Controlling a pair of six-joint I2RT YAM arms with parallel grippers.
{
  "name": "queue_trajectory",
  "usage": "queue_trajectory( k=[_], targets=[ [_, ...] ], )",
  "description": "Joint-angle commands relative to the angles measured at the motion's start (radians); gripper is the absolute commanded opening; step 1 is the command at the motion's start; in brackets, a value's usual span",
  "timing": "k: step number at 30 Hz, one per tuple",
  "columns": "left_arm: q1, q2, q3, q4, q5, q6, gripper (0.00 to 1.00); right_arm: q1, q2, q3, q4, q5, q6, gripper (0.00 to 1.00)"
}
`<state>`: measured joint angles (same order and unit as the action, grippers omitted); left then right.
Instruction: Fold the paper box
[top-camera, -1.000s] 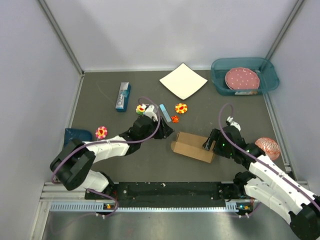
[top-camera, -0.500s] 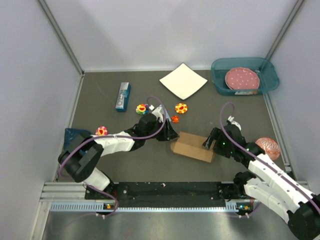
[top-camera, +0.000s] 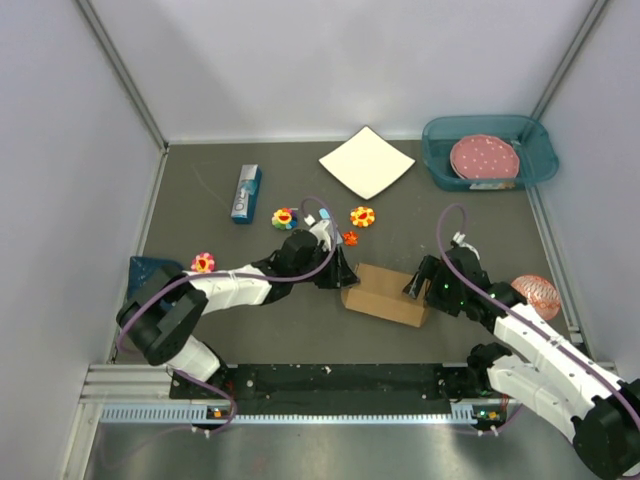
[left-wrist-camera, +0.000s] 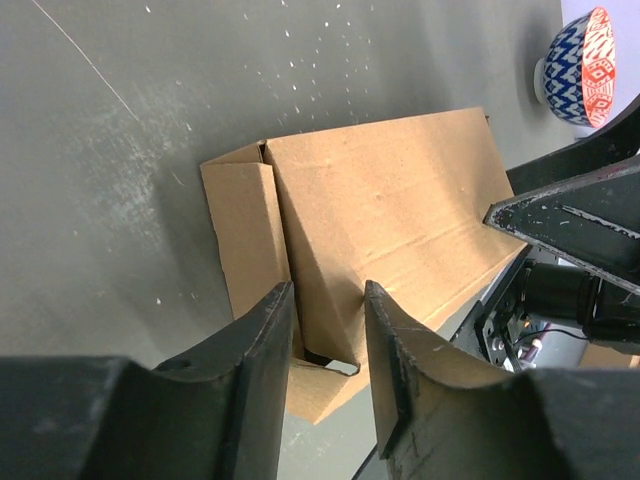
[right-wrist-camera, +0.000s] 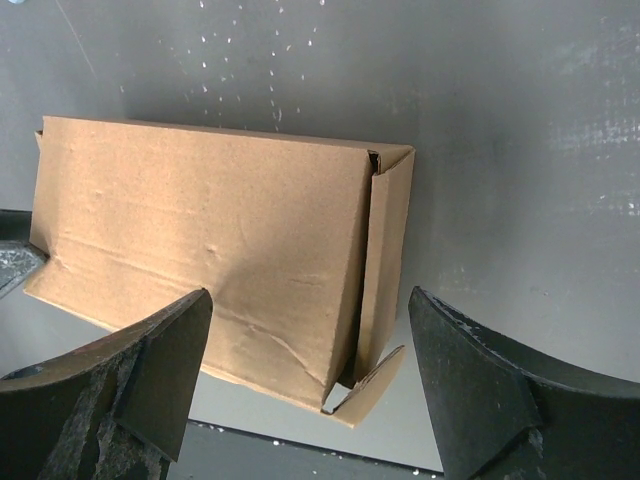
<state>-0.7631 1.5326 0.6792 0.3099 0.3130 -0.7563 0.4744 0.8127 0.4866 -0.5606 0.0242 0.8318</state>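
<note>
Right here, I'm spreading my right claw (top-camera: 417, 286) wide open at the right end of the box (top-camera: 383, 293), which is lying flat, near and just right of centre. My left claw (top-camera: 341, 270) is hovering half open over its left end flap, pinching nothing. Farther back, a flower (top-camera: 362, 215), a white sheet (top-camera: 366, 161) and a bin (top-camera: 432, 160) are sitting.

Paper box (right-wrist-camera: 200, 250) lies flat on dark grey table (right-wrist-camera: 500, 150), brown, folded up. Its right end flap (right-wrist-camera: 388, 260) isn't fully closed, and a small tab (right-wrist-camera: 365, 392) sticks out at the near right corner. Right gripper (right-wrist-camera: 308, 300) hangs over the box's right end with jaws spread wide. One of its black fingers (right-wrist-camera: 130, 390) overlaps the box's right part, contact unclear. The table has white specks.
</note>
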Motion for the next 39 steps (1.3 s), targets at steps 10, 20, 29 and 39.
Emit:
queue_trajectory(
  k=[10, 20, 29, 39],
  targets=[
    [-0.074, 0.023, -0.01, -0.132, -0.225, 0.135, 0.32, -0.01, -0.01, -0.025, 0.039, 0.039, -0.079, 0.79],
    [-0.124, 0.158, 0.003, -0.239, -0.425, 0.157, 0.29, -0.01, -0.017, -0.005, 0.037, 0.065, -0.12, 0.79],
    [-0.143, 0.149, -0.004, -0.238, -0.457, 0.115, 0.29, -0.008, -0.147, 0.118, 0.161, -0.019, -0.161, 0.75],
    [-0.154, 0.086, 0.008, -0.264, -0.462, 0.081, 0.3, 0.061, 0.124, 0.046, 0.453, -0.289, -0.171, 0.3]
  ],
)
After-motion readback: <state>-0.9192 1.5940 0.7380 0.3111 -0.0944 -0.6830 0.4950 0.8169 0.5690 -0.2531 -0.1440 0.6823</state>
